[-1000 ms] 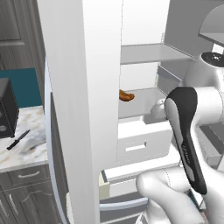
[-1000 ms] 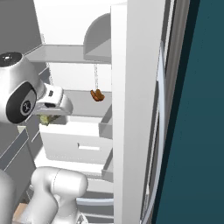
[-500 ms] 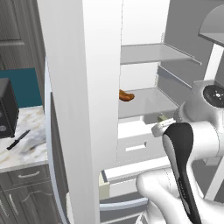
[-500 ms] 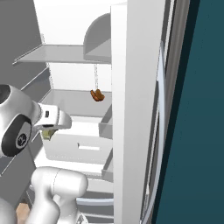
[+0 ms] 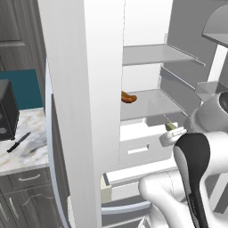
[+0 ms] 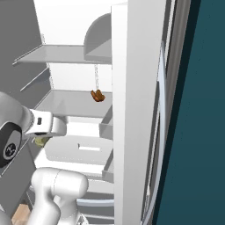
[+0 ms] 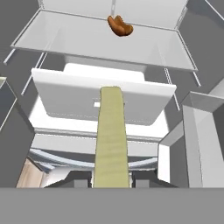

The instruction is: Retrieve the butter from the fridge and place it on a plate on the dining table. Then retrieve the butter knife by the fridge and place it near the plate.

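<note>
No legible text, label, brand, number or sign appears on any surface in these views.

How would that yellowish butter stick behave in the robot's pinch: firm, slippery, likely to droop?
The butter juts straight out from the gripper without sagging, so it is probably stiff. Held only at one end, it might pivot or slip. Its flat sides suggest it would lie still rather than roll like the sausage might.
</note>
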Robot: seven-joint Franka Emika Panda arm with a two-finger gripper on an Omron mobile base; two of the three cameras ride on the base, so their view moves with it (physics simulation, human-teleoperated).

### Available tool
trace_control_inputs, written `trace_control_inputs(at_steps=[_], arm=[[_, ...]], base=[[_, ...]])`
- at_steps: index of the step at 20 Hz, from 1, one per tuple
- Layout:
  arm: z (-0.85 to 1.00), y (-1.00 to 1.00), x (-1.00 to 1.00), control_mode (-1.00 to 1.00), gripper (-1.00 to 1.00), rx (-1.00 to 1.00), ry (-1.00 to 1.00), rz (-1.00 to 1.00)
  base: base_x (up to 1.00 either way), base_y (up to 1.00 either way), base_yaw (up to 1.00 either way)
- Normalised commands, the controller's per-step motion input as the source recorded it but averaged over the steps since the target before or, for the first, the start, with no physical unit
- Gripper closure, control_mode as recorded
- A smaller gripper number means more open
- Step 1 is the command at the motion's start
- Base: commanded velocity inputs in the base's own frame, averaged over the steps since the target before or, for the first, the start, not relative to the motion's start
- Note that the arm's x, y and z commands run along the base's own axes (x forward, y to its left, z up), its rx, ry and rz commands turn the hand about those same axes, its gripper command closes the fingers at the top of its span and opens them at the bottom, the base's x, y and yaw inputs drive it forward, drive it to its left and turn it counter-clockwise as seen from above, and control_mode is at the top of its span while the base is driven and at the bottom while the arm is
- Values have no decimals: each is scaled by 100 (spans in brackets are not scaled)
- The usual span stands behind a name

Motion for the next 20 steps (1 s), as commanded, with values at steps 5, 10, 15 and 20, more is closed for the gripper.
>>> trace_control_inputs(at_steps=[5, 10, 15, 20], arm=[[0, 0, -42, -100, 100, 0, 0, 0], [0, 0, -9, -100, 100, 0, 0, 0], [0, 0, 0, -100, 100, 0, 0, 0], [0, 0, -4, 100, 100, 0, 0, 0]], base=[[0, 0, 0], [0, 0, 0], [0, 0, 0], [-13, 0, 0]])
